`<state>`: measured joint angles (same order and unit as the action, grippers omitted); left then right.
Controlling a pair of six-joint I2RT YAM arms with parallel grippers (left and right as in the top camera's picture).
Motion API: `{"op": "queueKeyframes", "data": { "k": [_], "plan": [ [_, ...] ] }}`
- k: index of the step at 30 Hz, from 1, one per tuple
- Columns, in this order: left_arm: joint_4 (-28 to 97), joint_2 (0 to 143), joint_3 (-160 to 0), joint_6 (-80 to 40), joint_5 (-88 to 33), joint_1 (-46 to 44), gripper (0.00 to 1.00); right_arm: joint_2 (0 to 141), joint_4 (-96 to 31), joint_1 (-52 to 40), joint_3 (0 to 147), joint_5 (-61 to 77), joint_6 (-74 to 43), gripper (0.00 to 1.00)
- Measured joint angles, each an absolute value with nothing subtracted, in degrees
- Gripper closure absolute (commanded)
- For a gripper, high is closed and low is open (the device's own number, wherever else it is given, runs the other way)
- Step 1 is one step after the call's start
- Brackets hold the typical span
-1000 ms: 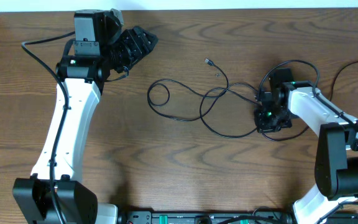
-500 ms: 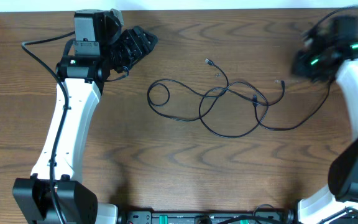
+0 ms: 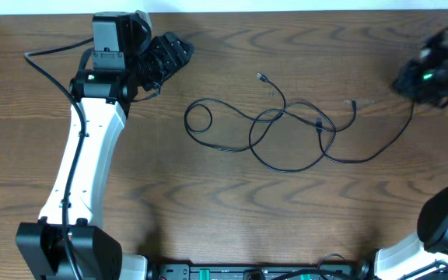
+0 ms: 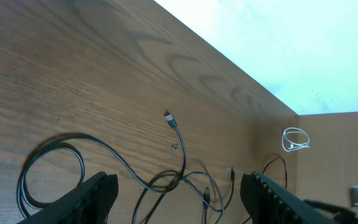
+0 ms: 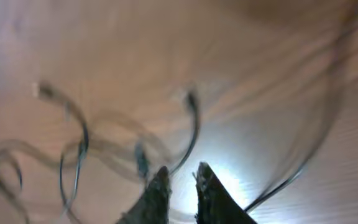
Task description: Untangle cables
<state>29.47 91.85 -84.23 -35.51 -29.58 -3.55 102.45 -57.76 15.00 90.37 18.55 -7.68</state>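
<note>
The cables (image 3: pixel 286 117) are thin black cords lying tangled on the wooden table, with a loop (image 3: pixel 198 119) at the left and a small plug end (image 3: pixel 260 77) at the top. They also show in the left wrist view (image 4: pixel 166 180). One strand (image 3: pixel 379 149) runs out right and on beneath my right gripper (image 3: pixel 414 82), which is blurred, raised at the far right, and slightly open and empty. In the right wrist view its fingers (image 5: pixel 179 171) are nearly together above the tangle (image 5: pixel 79 149). My left gripper (image 3: pixel 173 54) is open and empty at the back left, its fingers (image 4: pixel 178 186) wide apart.
A small white coil (image 4: pixel 295 139) lies near the table's far right corner. The table's back edge (image 3: pixel 286 11) meets a white surface. A black bar with plugs (image 3: pixel 255 272) runs along the front edge.
My right gripper has left the tangle's right side and swung up to the far right. The left arm has barely moved.
</note>
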Motion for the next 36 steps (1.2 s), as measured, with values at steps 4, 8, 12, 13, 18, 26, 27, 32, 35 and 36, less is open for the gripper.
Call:
{"op": "queueKeyframes", "data": {
  "k": [4, 8, 12, 13, 18, 26, 27, 32, 35, 36],
  "plan": [
    [29.4, 91.9, -84.2, -35.5, -29.6, -3.6, 0.31, 102.5, -60.9, 5.1, 83.0, 19.2, -4.2, 0.74],
    [29.7, 91.9, -84.2, -35.5, -29.6, -3.6, 0.31, 102.5, -60.1, -2.2, 78.5, 18.4, -2.1, 0.68],
    [30.2, 91.9, -84.2, -35.5, -29.6, -3.6, 0.31, 102.5, -55.2, -6.2, 73.4, 14.4, -2.6, 0.65],
    [30.3, 91.9, -84.2, -35.5, -29.6, -3.6, 0.31, 102.5, -53.8, -6.6, 72.2, 13.8, -2.6, 0.64],
    [31.1, 91.9, -84.2, -35.2, -29.6, -3.6, 0.31, 102.5, -45.1, -7.7, 65.8, 11.3, -2.8, 0.64],
    [32.3, 91.9, -84.2, -34.2, -29.6, -3.6, 0.31, 102.5, -33.8, -7.7, 58.4, 9.3, -2.8, 0.64],
    [32.3, 91.9, -84.2, -34.2, -29.6, -3.6, 0.31, 102.5, -32.7, -7.7, 57.8, 9.3, -2.8, 0.65],
    [32.5, 91.9, -84.2, -34.2, -29.6, -3.6, 0.32, 102.3, -30.5, -7.7, 56.5, 9.4, -3.5, 0.76],
    [32.6, 91.9, -84.2, -34.2, -29.6, -3.6, 0.31, 102.2, -31.2, -7.7, 56.2, 9.4, -4.9, 0.82],
    [32.6, 91.9, -84.2, -34.2, -29.6, -3.6, 0.31, 101.9, -31.5, -7.7, 55.8, 9.4, -5.7, 0.83]
  ]
}}
